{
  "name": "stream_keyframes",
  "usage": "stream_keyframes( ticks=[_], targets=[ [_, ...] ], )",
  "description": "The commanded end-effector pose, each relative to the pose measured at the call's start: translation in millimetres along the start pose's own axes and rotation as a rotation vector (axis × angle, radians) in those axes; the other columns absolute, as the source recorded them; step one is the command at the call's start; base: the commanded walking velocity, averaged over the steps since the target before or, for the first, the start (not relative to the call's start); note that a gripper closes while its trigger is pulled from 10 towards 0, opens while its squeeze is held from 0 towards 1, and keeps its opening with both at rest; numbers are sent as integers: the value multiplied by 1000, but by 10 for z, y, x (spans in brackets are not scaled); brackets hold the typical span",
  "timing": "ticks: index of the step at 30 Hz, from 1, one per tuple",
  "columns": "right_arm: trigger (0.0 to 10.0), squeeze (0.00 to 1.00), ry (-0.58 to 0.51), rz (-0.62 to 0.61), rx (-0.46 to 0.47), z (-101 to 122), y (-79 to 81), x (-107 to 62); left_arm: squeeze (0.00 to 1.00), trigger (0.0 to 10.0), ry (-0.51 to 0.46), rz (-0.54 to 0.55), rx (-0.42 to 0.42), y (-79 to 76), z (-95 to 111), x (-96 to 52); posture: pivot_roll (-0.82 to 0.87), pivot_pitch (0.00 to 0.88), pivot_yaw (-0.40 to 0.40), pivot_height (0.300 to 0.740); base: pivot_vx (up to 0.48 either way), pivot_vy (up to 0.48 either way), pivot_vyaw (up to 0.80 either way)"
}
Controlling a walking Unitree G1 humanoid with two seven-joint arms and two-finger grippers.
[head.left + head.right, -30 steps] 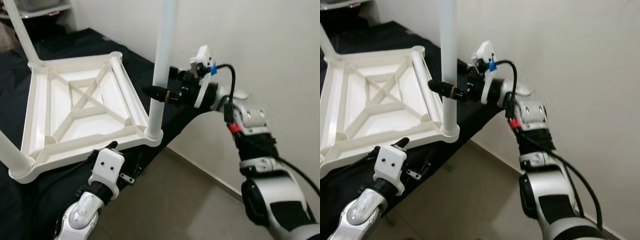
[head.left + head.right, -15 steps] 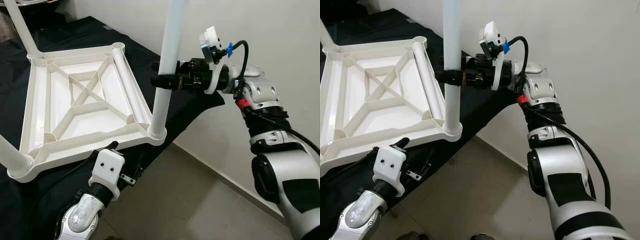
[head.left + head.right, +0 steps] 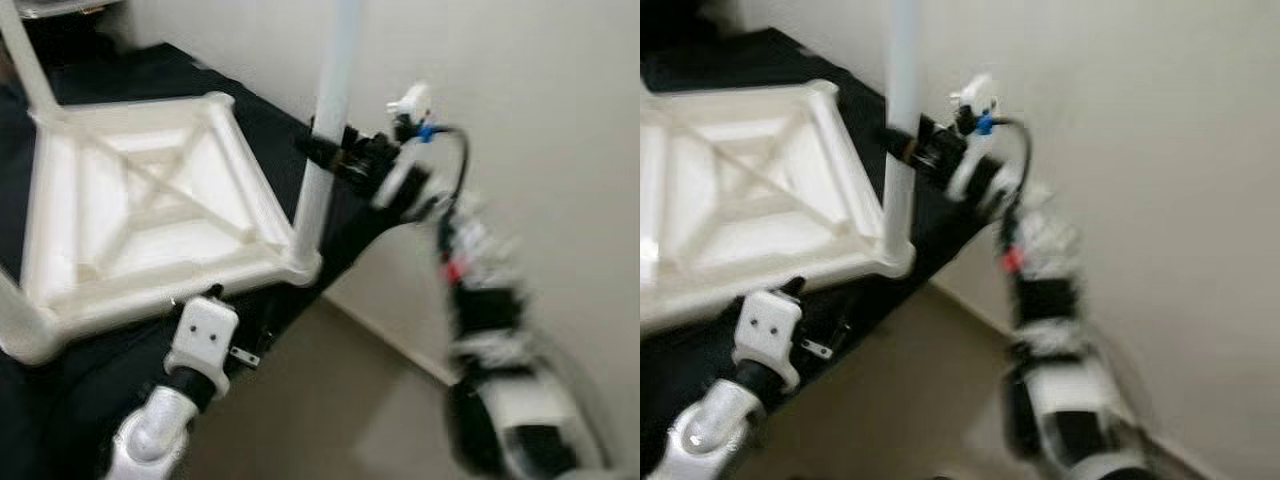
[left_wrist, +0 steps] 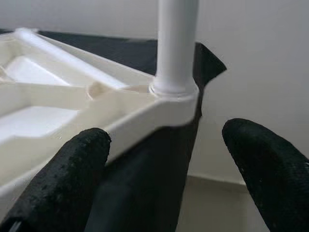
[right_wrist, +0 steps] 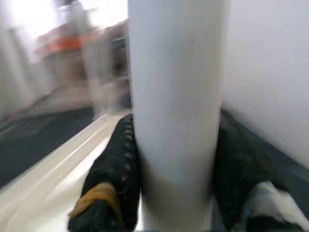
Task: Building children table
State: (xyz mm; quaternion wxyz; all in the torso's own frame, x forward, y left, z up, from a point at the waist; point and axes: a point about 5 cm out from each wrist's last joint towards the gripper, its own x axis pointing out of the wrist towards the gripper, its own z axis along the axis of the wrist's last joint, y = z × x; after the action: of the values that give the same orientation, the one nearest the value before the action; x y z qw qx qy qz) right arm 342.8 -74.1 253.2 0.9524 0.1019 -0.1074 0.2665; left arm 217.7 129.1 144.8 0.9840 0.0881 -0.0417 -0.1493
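Plastic, white and glossy, makes up the upturned table top (image 3: 140, 215) in the left half of the left eye view, its ribbed underside facing up on a black cloth (image 3: 60, 390). A round leg (image 3: 325, 120) rises from its near right corner socket. The right gripper (image 3: 322, 152) clamps that leg at upper centre.

Left wrist view: the left gripper (image 4: 169, 169) gapes wide, pebbled fingers (image 4: 72, 169) below the socket corner.

Right wrist view: smooth leg (image 5: 176, 111) held between both fingers (image 5: 113, 179).

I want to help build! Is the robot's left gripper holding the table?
No, the left gripper is open just below the table corner.
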Motion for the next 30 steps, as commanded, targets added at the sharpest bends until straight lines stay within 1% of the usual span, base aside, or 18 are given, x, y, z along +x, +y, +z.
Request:
stream_keyframes(
  ticks=[1, 3, 4, 6, 10, 11, 12, 13, 16, 17, 20, 22, 24, 25, 26, 27, 28, 30],
  targets=[
    [0, 0, 263, -172, 124, -606, 57, -236, 0, 10000, 11, 15, 7, 31, -43, 18, 54, 46, -154, 740, 0, 0, 0],
    [0, 0, 324, -68, 62, -748, 278, -207, 0, 10000, 6, 28, 20, 76, -84, 112, 15, 0, -139, 740, 0, 0, 0],
    [0, 0, 324, -68, 62, -748, 278, -207, 0, 10000, 6, 28, 20, 76, -84, 112, 15, 0, -139, 740, 0, 0, 0],
    [0, 0, 289, -20, -8, -654, 216, -48, 0, 10000, 7, 29, 16, 100, -117, 186, 21, 0, -138, 740, 0, 0, 0],
    [0, 0, 273, -12, -19, -621, 193, -5, 0, 10000, 8, 27, 16, 106, -124, 213, 21, 0, -138, 740, 0, 0, 0],
    [1686, 0, 271, 11, -44, -586, 186, 46, 0, 10000, 10, 25, 25, 113, -135, 240, 26, 0, -138, 740, 0, 0, 0],
    [10000, 0, 290, 43, -94, -550, 187, 95, 0, 10000, 10, 27, 31, 117, -139, 250, 25, 0, -137, 740, 0, 0, 0],
    [10000, 0, 279, 97, -120, -503, 195, 128, 0, 10000, 9, 31, 34, 116, -140, 248, 25, 0, -137, 740, 0, 0, 0],
    [10000, 0, 274, 87, -131, -451, 211, 117, 0, 10000, 6, 33, 35, 112, -136, 242, 23, 0, -136, 740, 0, 0, 0],
    [10000, 1000, 253, 104, -137, -394, 191, 98, 0, 10000, 5, 34, 30, 103, -128, 225, 22, 0, -132, 740, 0, 0, 0],
    [10000, 1000, 231, 171, -163, -292, 121, 58, 0, 10000, -2, 29, 19, 79, -114, 193, 23, 0, -131, 740, 0, 0, 0],
    [10000, 1000, 192, 257, -183, -159, -49, 70, 0, 10000, -7, 18, 9, 42, -92, 149, 23, 30, -128, 740, 0, 0, 0],
    [10000, 1000, 180, 284, -203, -109, -121, 77, 0, 10000, -9, 14, 5, 28, -84, 135, 23, 30, -128, 740, 0, 0, 0],
    [10000, 1000, 172, 365, -204, -28, -218, 82, 0, 10000, -10, 7, 1, 6, -72, 110, 24, 54, -128, 740, 0, 0, 0],
    [10000, 1000, 172, 365, -204, -28, -218, 82, 0, 10000, -10, 7, 1, 6, -72, 110, 24, 54, -128, 740, 0, 0, 0],
    [10000, 1000, 186, 476, -202, 31, -295, 68, 0, 10000, -10, 0, -3, -16, -61, 83, 25, 75, -131, 740, 0, 0, 0],
    [10000, 1000, 186, 476, -202, 31, -295, 68, 0, 10000, -10, 0, -3, -16, -61, 83, 25, 75, -131, 740, 0, 0, 0],
    [10000, 1000, 216, 623, -225, 123, -404, 37, 0, 10000, -9, -11, -7, -53, -35, 37, 34, 95, -134, 740, 0, 0, 0]
  ],
)
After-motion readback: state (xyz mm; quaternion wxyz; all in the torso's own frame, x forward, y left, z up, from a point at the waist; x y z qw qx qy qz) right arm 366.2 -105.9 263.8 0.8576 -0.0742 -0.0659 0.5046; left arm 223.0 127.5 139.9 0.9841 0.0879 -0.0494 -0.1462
